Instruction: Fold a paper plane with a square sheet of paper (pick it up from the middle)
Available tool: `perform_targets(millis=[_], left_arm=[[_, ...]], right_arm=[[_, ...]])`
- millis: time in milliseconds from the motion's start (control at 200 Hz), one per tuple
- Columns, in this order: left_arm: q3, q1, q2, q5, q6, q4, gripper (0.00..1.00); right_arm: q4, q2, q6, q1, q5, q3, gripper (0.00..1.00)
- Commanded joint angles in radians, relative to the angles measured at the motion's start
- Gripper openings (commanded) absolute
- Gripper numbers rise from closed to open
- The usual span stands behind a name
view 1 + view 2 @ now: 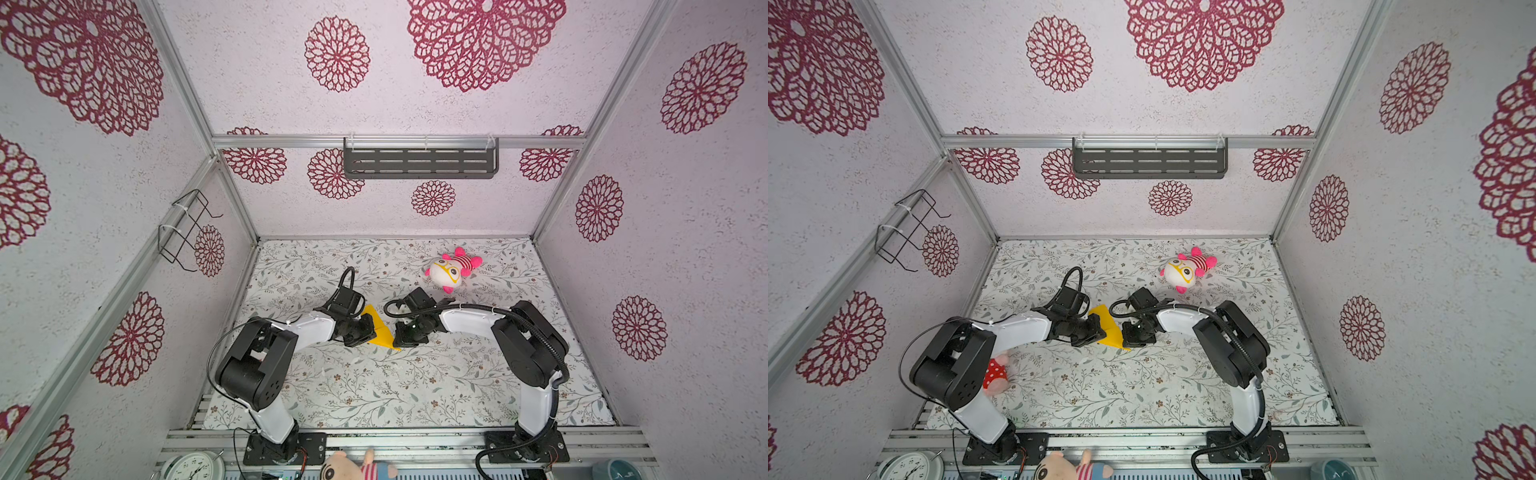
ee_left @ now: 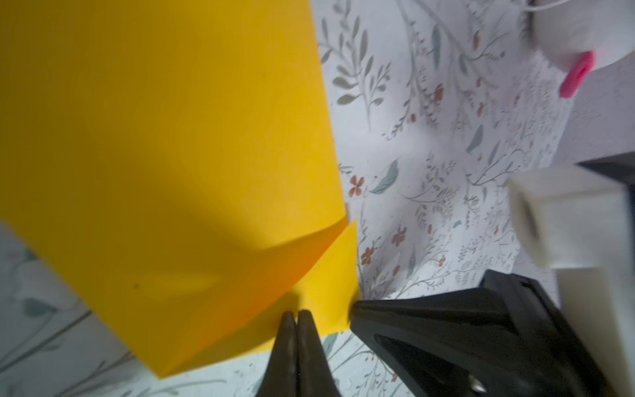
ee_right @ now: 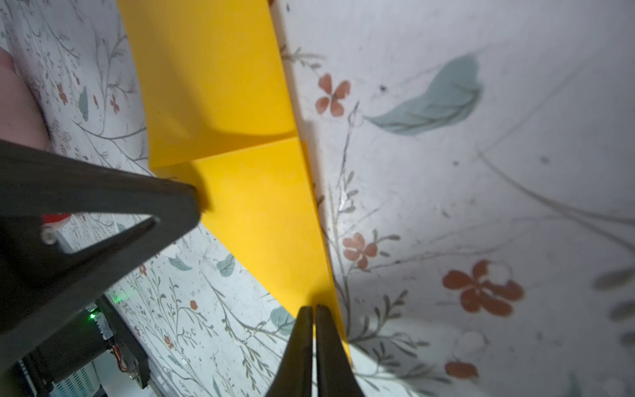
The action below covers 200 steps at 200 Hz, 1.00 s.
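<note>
- The sheet of paper (image 1: pixel 381 332) lies in the middle of the flower-patterned surface (image 1: pixel 374 386), between the two arms. It is partly folded: one flat layer with a crease across it, and a large flap (image 2: pixel 154 120) bowing up off that crease instead of lying flat.
- The left pincer (image 2: pixel 297 318) has its jaws together, tips down on the sheet by the crease. The right pincer (image 3: pixel 314 311) is likewise closed, tips on the narrow end. I cannot tell whether either has a layer nipped between its jaws or only presses on top.
- Biggest worry, I'd say: the bowed flap springs back open the moment a tip lifts, since nothing looks flattened along its whole length.
- If the tips only press, a sideways drag could slide the whole sheet over the cloth rather than sharpen the crease, and the fold would end up skewed.
- Thin paper under two hard points could wrinkle or tear if the arms pull against each other.
- The two pincers sit very near one another; a small misjudged move might knock them together and shift the sheet.
- The plush toy (image 1: pixel 451 270) lies close behind the right arm's wrist; a swing back that way could bump it.
</note>
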Motion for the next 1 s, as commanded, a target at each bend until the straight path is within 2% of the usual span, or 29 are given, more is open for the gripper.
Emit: perform_targets(millis=[0,280,525,996], left_arm=[[0.031,-0.002,0.022,-0.02,0.001,-0.029,0.03],[0.027,-0.002,0.042,-0.103,0.007,-0.093,0.0],[0.011,-0.003,0.048,-0.123,0.006,-0.102,0.0],[0.012,-0.002,0.06,-0.134,0.004,-0.111,0.0]], right_arm=[[-0.065,-0.004,-0.027,-0.016,0.065,-0.024,0.11],[0.016,-0.046,-0.023,-0.005,-0.017,0.005,0.11],[0.153,0.01,0.106,0.016,-0.1,0.025,0.11],[0.153,0.08,0.168,0.033,-0.107,0.066,0.09]])
